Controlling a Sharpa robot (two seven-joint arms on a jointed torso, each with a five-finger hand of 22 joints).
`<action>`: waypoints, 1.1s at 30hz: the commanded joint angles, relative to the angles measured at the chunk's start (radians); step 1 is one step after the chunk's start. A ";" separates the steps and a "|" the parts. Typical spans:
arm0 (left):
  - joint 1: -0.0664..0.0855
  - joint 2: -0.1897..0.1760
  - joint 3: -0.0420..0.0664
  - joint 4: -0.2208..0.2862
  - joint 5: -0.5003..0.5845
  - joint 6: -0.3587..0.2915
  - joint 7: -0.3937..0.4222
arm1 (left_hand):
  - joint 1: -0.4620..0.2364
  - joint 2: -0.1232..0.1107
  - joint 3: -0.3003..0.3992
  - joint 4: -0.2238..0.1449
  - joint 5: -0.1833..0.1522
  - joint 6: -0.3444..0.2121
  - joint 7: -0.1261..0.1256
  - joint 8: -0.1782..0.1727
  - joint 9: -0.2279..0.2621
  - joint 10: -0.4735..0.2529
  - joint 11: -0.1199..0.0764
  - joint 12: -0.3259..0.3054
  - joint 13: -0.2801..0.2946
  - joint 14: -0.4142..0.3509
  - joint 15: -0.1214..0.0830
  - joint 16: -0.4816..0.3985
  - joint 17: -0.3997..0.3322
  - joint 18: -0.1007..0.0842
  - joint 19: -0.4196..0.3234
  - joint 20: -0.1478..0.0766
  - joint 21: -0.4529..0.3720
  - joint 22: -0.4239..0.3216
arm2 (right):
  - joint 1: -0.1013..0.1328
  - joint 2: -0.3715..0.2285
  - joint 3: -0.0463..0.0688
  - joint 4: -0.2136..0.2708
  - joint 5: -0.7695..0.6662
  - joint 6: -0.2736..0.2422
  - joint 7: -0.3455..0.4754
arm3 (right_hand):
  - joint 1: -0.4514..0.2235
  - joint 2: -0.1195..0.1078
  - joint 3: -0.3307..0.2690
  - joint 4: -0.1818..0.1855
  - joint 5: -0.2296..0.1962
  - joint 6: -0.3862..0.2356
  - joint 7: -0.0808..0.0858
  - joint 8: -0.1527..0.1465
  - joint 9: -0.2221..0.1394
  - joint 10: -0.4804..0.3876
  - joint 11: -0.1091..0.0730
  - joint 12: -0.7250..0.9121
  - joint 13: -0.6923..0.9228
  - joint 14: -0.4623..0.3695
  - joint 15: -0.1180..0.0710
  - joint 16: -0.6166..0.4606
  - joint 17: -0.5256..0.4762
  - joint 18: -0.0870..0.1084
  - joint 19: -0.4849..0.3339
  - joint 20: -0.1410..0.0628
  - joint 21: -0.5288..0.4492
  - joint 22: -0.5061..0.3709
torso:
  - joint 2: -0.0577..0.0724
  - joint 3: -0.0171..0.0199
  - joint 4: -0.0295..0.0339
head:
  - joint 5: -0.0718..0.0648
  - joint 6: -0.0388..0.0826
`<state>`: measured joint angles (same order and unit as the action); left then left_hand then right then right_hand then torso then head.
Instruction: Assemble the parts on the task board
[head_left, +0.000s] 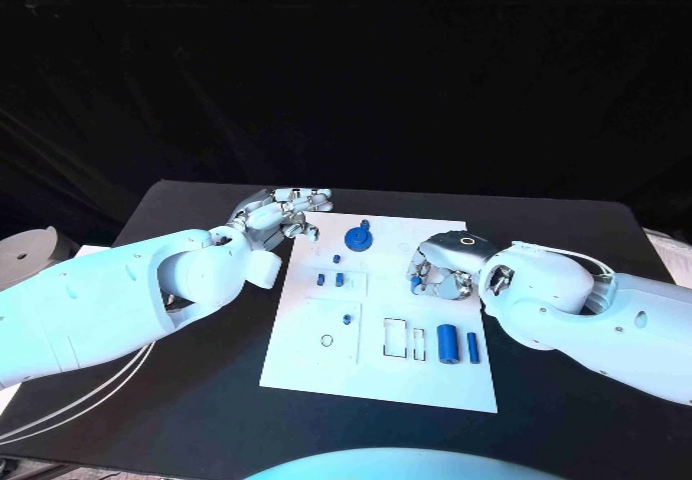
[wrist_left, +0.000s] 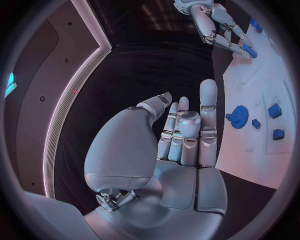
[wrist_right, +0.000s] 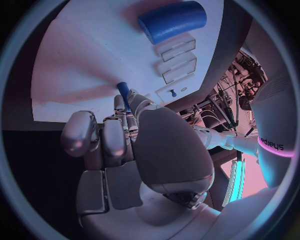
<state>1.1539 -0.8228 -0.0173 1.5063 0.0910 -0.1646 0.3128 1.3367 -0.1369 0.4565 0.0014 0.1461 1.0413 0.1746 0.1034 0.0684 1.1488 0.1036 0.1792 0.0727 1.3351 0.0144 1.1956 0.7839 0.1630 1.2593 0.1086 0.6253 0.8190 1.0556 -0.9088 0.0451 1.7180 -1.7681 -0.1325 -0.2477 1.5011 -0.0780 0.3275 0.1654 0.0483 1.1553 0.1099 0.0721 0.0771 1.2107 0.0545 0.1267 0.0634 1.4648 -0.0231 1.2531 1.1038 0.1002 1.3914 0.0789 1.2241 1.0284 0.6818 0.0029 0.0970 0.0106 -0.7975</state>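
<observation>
While the left hand (head_left: 277, 215) spreads empty fingers, the right hand (head_left: 440, 268) pinches a half-hidden blue part (wrist_right: 124, 91).

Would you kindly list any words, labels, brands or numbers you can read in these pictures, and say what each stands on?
Small dark lettering on the white arm, just above its pink band: it reads 'sharpa'.
Faint grey marks on the task board: too small to read.
No other writing is legible on the board, the blue parts or either robot hand.

White task board (head_left: 378, 375) flat mid-table, blue parts (head_left: 449, 343) lying on it
</observation>
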 joint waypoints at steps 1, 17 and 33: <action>0.000 0.000 0.001 0.000 -0.002 0.020 0.002 | -0.008 0.001 -0.007 0.001 0.004 -0.007 0.003 0.001 -0.001 -0.007 -0.002 0.003 -0.001 -0.007 -0.001 -0.004 -0.001 0.019 -0.003 0.003 -0.004 -0.001 | 0.012 -0.007 0.004 0.018 0.050 -0.049 -0.002 | -0.003 0.003 0.007 -0.001 0.002 0.008 0.003 0.007 0.002 0.008 0.000 -0.007 0.000 0.038 -0.003 0.004 0.002 0.002 0.007 -0.001 0.004 0.001 | -0.001 -0.0008 -0.0001 | 0.000 0.002; 0.000 0.003 0.001 -0.002 -0.002 0.025 -0.001 | -0.008 0.001 -0.007 0.001 0.004 -0.007 0.003 0.001 -0.001 -0.007 -0.002 0.003 -0.001 -0.007 -0.001 -0.004 -0.001 0.019 -0.003 0.003 -0.004 -0.001 | 0.039 0.014 0.011 0.121 0.125 -0.059 0.018 | -0.001 -0.001 0.019 -0.006 0.003 0.010 0.007 0.004 0.002 0.009 0.002 -0.017 -0.001 0.038 -0.004 0.008 0.005 0.002 0.008 -0.001 0.006 0.003 | 0.000 -0.0002 -0.0007 | 0.008 0.002; 0.000 0.011 0.001 -0.003 -0.002 0.030 -0.002 | -0.008 0.001 -0.007 0.001 0.004 -0.007 0.003 0.001 -0.001 -0.007 -0.002 0.003 -0.001 -0.007 -0.001 -0.004 -0.001 0.019 -0.003 0.003 -0.004 -0.001 | -0.054 0.185 0.002 0.093 0.100 -0.029 0.068 | -0.002 -0.002 0.036 -0.014 0.004 0.005 0.014 -0.002 0.000 0.008 0.006 -0.029 -0.001 0.037 -0.001 0.008 0.004 0.003 0.006 0.000 0.004 -0.001 | 0.001 -0.0009 0.0009 | 0.030 -0.009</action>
<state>1.1538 -0.8137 -0.0173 1.5021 0.0909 -0.1558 0.3073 1.3367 -0.1369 0.4565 0.0014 0.1461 1.0414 0.1746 0.1035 0.0684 1.1489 0.1036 0.1800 0.0729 1.3351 0.0144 1.1957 0.7841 0.1631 1.2593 0.1086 0.6254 0.8191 1.0062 -0.7286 0.0471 1.8174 -1.6570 -0.1812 -0.2087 1.4986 -0.0807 0.3565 0.1502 0.0485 1.1603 0.1188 0.0705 0.0771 1.2133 0.0574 0.1019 0.0626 1.4648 -0.0231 1.2568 1.1082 0.1001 1.3912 0.0789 1.2238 1.0281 0.6829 0.0022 0.0984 0.0370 -0.8043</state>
